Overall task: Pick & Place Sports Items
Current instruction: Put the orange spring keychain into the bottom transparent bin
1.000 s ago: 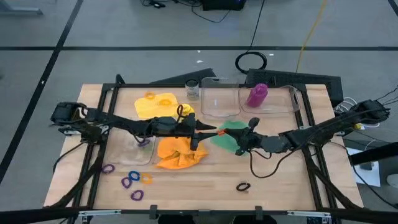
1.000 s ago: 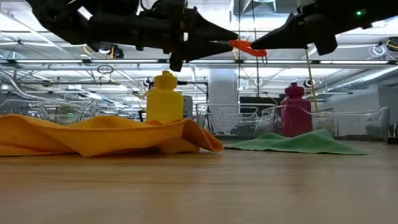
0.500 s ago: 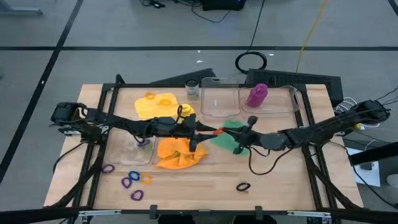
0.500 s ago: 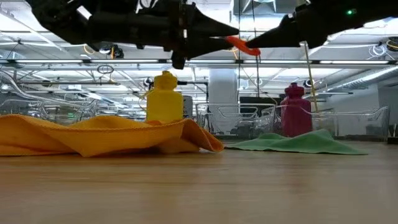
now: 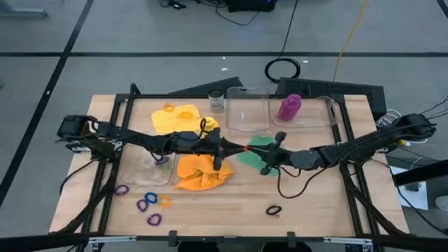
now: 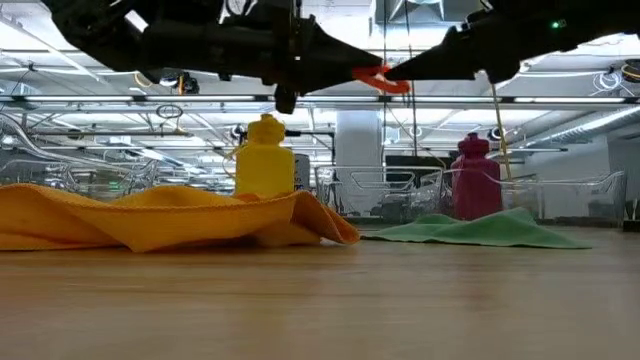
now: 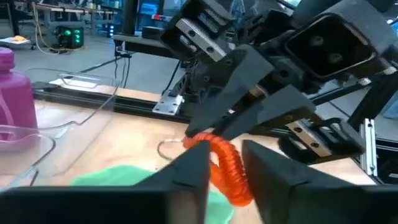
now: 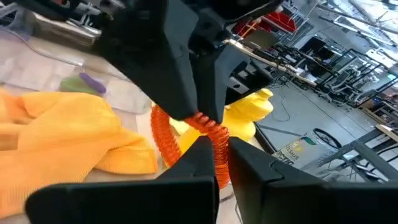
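A: Hanging above the edge of the green cloth, what held the orange ring (image 5: 247, 148)?

B: Both grippers. The right gripper (image 5: 253, 150) was clamped on it; the left gripper (image 5: 238, 148) pinched its other end. Beyond the orange cloth stood the yellow bottle (image 6: 264, 157).

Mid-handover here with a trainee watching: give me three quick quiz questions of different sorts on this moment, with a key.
1. True or false: the purple bottle stands inside a clear box.
2. Which thing do the left gripper and right gripper meet at? A) orange ring B) green cloth C) yellow bottle
3. Fill in: the orange cloth lies on the ____.

Key: 1 true; 2 A; 3 table.
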`<state>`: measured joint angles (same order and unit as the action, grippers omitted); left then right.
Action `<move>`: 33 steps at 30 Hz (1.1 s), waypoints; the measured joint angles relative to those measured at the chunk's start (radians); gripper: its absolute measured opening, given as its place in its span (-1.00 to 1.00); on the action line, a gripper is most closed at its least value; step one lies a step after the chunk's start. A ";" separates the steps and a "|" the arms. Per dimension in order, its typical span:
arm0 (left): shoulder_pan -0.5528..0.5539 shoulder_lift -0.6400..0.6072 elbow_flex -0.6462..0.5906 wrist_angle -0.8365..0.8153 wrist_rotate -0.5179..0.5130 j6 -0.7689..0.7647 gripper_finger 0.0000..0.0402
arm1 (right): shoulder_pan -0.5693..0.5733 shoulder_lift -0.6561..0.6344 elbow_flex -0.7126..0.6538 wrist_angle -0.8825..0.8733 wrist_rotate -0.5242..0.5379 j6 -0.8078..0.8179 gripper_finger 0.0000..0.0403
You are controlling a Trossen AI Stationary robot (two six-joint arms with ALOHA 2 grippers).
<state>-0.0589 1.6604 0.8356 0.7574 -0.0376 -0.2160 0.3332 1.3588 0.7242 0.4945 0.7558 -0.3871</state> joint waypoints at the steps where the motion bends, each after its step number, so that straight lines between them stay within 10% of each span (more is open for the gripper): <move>1: 0.000 0.000 0.000 0.000 0.000 0.000 -0.77 | 0.000 0.003 0.000 0.008 0.001 -0.002 -1.00; 19: 0.026 0.000 0.001 -0.086 0.056 0.024 -0.95 | 0.002 0.010 -0.001 0.012 0.002 -0.019 -0.97; 33: 0.026 -0.027 0.000 -0.121 0.043 0.077 -0.95 | 0.104 -0.029 0.000 0.004 0.170 -0.153 -0.18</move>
<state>-0.0330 1.6334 0.8360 0.6368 0.0058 -0.1389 0.4371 1.3295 0.7242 0.4988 0.9259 -0.5396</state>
